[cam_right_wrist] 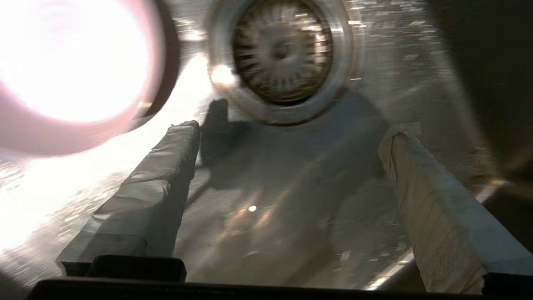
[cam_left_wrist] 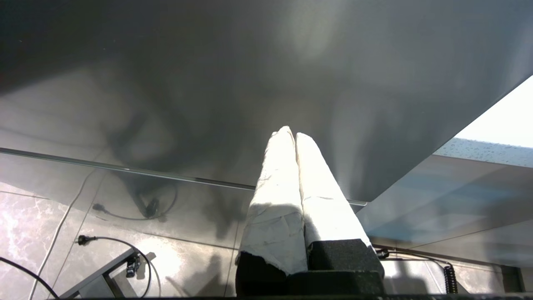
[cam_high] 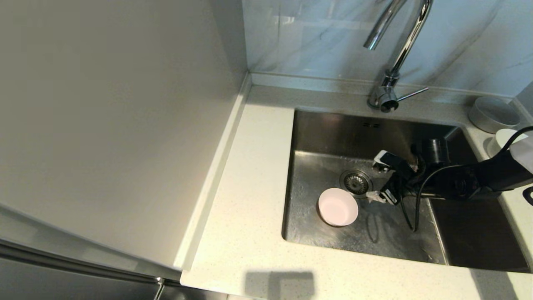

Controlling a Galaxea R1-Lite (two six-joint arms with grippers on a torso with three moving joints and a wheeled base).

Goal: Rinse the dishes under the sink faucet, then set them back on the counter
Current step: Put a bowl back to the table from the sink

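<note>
A pale pink bowl [cam_high: 338,206] stands upright on the floor of the steel sink [cam_high: 316,137], just in front of the round drain strainer [cam_high: 356,182]. My right gripper [cam_high: 377,179] is low inside the basin, right of the bowl and beside the strainer, open and empty. In the right wrist view the pink bowl [cam_right_wrist: 70,62] lies beyond one taped finger, outside the right gripper [cam_right_wrist: 291,130], with the strainer [cam_right_wrist: 283,54] straight ahead. A light grey-white bowl [cam_high: 493,114] and a white bowl [cam_high: 504,139] sit on the counter [cam_high: 250,187] at the far right. My left gripper [cam_left_wrist: 291,133] is shut, parked in front of the grey cabinet.
The chrome faucet [cam_high: 399,46] rises behind the sink with its spout over the basin; its thin lever [cam_high: 412,93] points right. No water is seen running. A tall grey cabinet side [cam_high: 116,125] walls off the left. A black cable [cam_high: 410,212] hangs from the right arm.
</note>
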